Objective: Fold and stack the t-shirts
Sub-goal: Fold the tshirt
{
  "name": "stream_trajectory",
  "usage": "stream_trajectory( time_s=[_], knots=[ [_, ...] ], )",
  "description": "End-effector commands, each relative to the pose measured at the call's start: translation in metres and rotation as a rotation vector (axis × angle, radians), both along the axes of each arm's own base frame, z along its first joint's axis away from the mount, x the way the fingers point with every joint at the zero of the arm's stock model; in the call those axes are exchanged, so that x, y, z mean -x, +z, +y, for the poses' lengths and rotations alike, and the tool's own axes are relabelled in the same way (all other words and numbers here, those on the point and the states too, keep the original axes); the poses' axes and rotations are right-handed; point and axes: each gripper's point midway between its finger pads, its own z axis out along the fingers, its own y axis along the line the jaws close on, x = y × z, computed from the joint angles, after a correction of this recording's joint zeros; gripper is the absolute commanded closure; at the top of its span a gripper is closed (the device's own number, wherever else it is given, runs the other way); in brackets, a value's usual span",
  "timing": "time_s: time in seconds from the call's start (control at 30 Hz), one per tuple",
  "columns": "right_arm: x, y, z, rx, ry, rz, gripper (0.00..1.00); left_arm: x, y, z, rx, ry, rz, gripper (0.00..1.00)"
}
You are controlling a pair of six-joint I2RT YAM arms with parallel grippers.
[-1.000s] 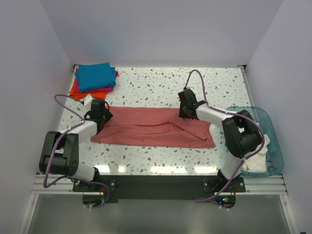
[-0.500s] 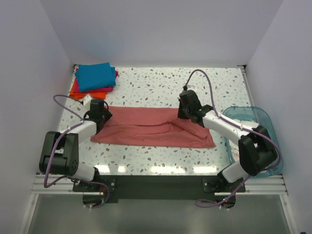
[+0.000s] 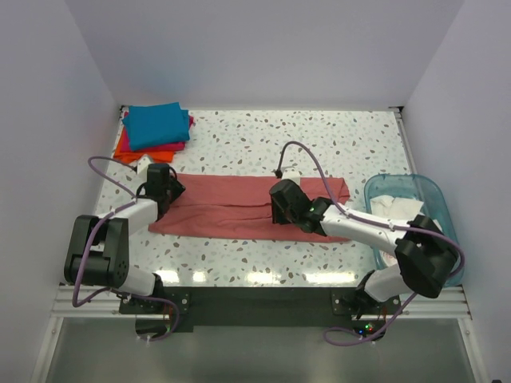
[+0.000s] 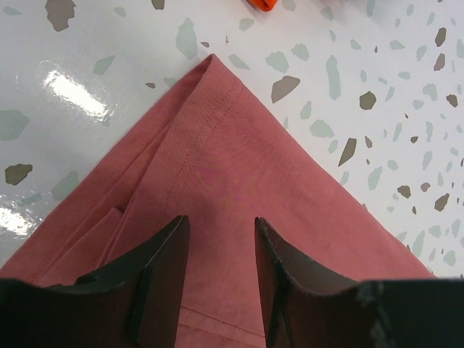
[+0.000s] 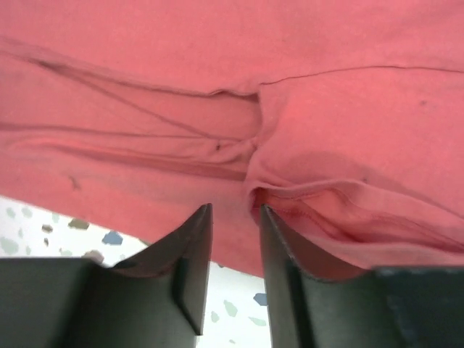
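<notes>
The large salmon-red t-shirt lies spread flat as a wide strip across the table. My left gripper is over its left far corner, jaws open and tips down on the cloth, nothing between them. My right gripper is over the shirt's middle near its near edge, jaws a little apart and empty. A wrinkled fold lies just beyond the right fingertip. The teal-blue shirt tops a folded stack, with magenta-pink and orange under it.
A translucent blue tub holding white cloth stands at the right edge. A small white camera mount is part of my left gripper. White walls close the table's left, back and right sides. My right arm lies across the shirt's right part.
My right gripper has moved left and toward the near edge, from the shirt's far edge to its middle. The left gripper has not moved.
</notes>
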Motion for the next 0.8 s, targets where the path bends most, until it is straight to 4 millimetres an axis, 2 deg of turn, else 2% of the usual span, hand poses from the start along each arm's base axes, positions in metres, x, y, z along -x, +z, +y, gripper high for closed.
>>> stream_trajectory(
  time_s=[0.0,0.07,0.17,0.23,0.3,0.33,0.43,0.5,0.6,0.67,0.7,0.77],
  knots=[
    [-0.015,0.023,-0.021,0.036,-0.099,-0.112,0.59,-0.013,0.021,-0.001,0.014,-0.014,-0.098,0.54],
    [-0.015,0.039,-0.035,0.061,-0.123,-0.152,0.53,-0.013,0.023,-0.002,0.013,-0.018,-0.102,0.53],
    [-0.02,0.055,-0.06,0.119,-0.189,-0.197,0.53,-0.014,0.025,-0.002,0.017,-0.02,-0.108,0.53],
    [-0.032,0.06,-0.081,0.145,-0.252,-0.199,0.53,-0.014,0.026,-0.003,0.018,-0.021,-0.111,0.53],
    [-0.042,0.051,-0.095,0.146,-0.276,-0.146,0.54,-0.014,0.028,-0.003,0.019,-0.024,-0.116,0.53],
    [-0.055,0.049,-0.111,0.149,-0.318,-0.129,0.54,-0.015,0.029,-0.003,0.019,-0.024,-0.12,0.53],
    [-0.078,0.034,-0.113,0.2,-0.304,-0.067,0.55,-0.016,0.029,-0.005,0.03,-0.028,-0.121,0.53],
    [-0.087,0.02,-0.106,0.238,-0.275,-0.014,0.56,-0.017,0.029,-0.006,0.032,-0.032,-0.119,0.53],
    [-0.087,0.005,-0.094,0.233,-0.227,0.042,0.58,-0.017,0.03,-0.006,0.03,-0.036,-0.118,0.53],
    [-0.082,-0.006,-0.094,0.238,-0.216,0.07,0.6,-0.016,0.029,-0.006,0.031,-0.035,-0.117,0.53],
    [-0.075,-0.014,-0.095,0.24,-0.205,0.095,0.62,-0.016,0.029,-0.006,0.029,-0.036,-0.116,0.53],
    [-0.067,-0.015,-0.096,0.234,-0.197,0.098,0.67,-0.016,0.029,-0.006,0.029,-0.036,-0.116,0.53]
  ],
)
